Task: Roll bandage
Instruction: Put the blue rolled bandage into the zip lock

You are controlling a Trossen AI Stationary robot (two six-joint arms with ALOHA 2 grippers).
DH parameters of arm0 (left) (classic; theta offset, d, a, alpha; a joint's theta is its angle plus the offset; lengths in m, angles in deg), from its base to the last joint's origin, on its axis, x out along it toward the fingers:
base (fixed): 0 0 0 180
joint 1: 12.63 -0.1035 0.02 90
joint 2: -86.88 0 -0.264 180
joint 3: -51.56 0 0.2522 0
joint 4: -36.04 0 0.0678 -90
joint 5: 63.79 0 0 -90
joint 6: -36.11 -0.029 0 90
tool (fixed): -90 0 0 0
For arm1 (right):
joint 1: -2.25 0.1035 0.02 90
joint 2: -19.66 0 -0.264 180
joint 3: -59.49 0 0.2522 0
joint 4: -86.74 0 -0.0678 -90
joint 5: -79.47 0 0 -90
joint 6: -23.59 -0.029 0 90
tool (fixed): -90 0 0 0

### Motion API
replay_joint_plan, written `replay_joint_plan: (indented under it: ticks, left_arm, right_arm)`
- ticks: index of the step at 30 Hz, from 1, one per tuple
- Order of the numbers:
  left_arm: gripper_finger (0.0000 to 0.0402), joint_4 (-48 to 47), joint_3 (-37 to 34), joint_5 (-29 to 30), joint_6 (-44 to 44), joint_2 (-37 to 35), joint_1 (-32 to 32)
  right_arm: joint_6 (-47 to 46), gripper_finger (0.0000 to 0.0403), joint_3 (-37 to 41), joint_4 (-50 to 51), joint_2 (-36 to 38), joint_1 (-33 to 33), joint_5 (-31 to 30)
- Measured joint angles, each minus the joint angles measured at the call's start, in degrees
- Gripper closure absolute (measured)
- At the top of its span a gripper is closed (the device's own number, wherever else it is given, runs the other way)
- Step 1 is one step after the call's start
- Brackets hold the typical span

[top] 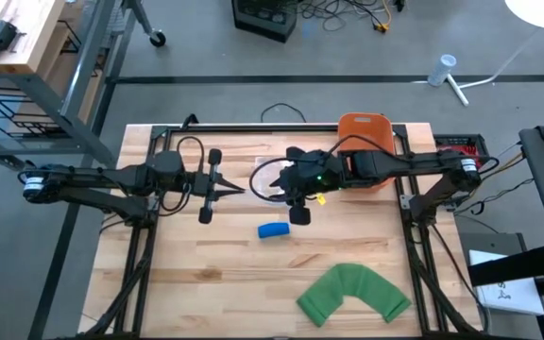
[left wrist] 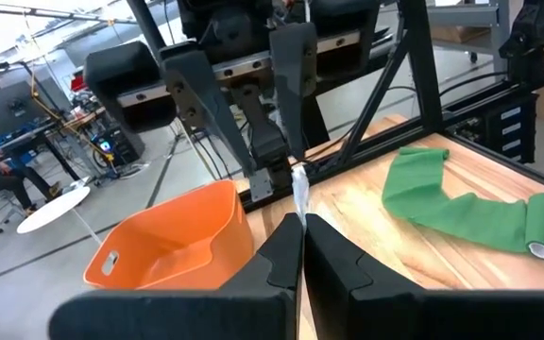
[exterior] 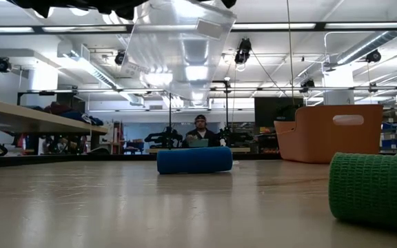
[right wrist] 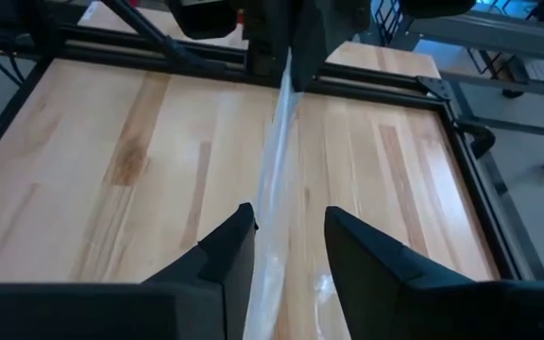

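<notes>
Left gripper (left wrist: 300,227) clamped on clear bag (exterior: 178,48) edge – right gripper (right wrist: 289,231), at three o'clock of it, straddles the bag half-open, likely regripping. Blue roll (top: 273,230) waits below.

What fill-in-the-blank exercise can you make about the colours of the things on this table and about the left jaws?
1. The small roll lying mid-table is ___ in colour.
2. The partly unrolled bandage is ___ in colour.
3. The bin is ___ in colour.
4. The left gripper has its jaws ___ on the clear plastic.
Missing words: blue; green; orange; shut.
</notes>
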Motion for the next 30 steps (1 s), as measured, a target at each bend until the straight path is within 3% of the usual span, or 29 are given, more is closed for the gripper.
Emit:
replay_joint_plan:
  ticks: [19, 30]
  left_arm:
    - [0.0401, 0.04, 0.0, 0.0, 0.26, 0.0, 0.26]
    - [0.0401, 0.32, 0.0, -0.01, 0.93, 0.0, 0.26]
  right_arm:
    - [0.53, 0.0313, 0.0, -0.81, -0.97, 0.09, -0.26]
    - [0.5, 0.0304, -0.04, -1.12, -1.19, 0.09, -0.28]
